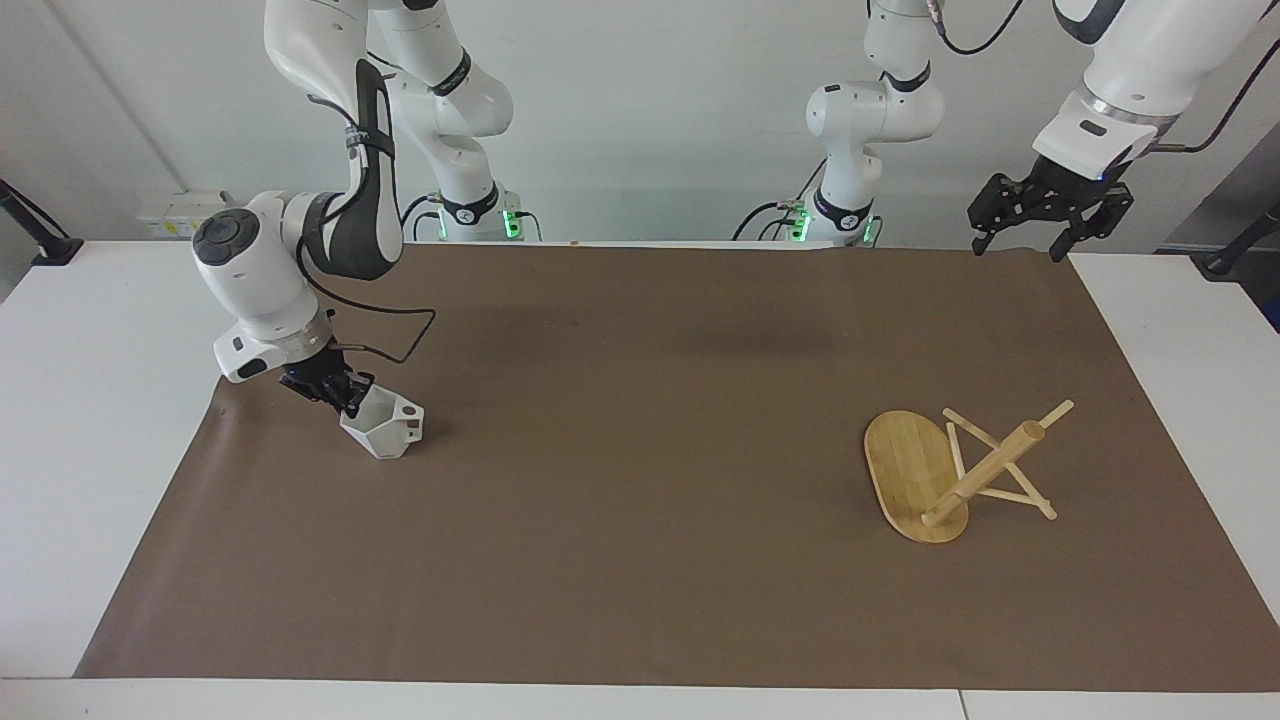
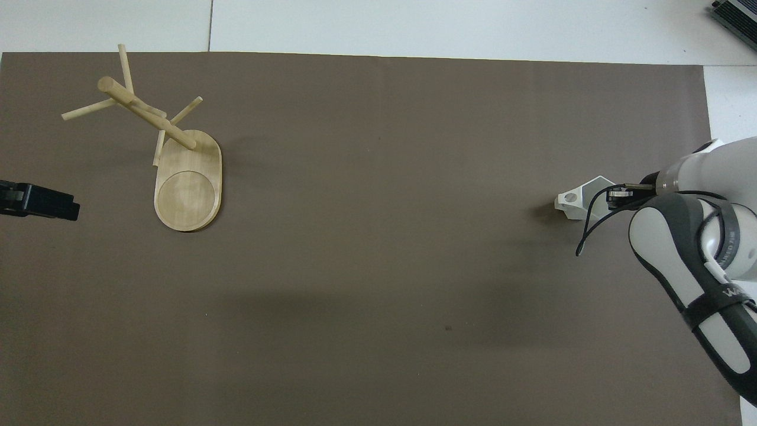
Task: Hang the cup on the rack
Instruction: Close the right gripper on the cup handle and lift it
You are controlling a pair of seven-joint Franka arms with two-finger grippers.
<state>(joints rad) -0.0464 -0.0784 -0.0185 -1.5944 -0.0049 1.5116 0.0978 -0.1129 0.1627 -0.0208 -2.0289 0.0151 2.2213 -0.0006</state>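
Cup (image 1: 385, 430): a small white faceted mug is seen at the right arm's end of the brown mat (image 1: 640, 480), tilted, with its blocky handle pointed toward the middle of the table. In the overhead view the cup (image 2: 582, 198) is partly covered by the gripper and a loop of black cable.

Cup contact with mat: whether the base is lifted clear of the mat or only tipped on one edge cannot be told with certainty; a shadow is seen beside it.

Right gripper (image 1: 345, 395): it is clamped on the cup's rim, on the side away from the handle. The fingertips are pressed together on the wall of the cup. In the overhead view the right gripper (image 2: 615, 195) is seen at the cup's edge, with the arm brought in from the mat's corner.

Left gripper (image 1: 1048, 205): it is held high over the mat's edge at the left arm's end, close to the robots, with the fingers spread wide and nothing between them. The arm is parked there. Only its dark tip (image 2: 38, 201) is seen from overhead.

Rack (image 1: 950, 470): the bamboo mug tree is standing at the left arm's end of the mat, its oval base flat on the mat, its post upright and set with thin pegs. It is well apart from the cup. No cup is hung on the rack (image 2: 171, 160).
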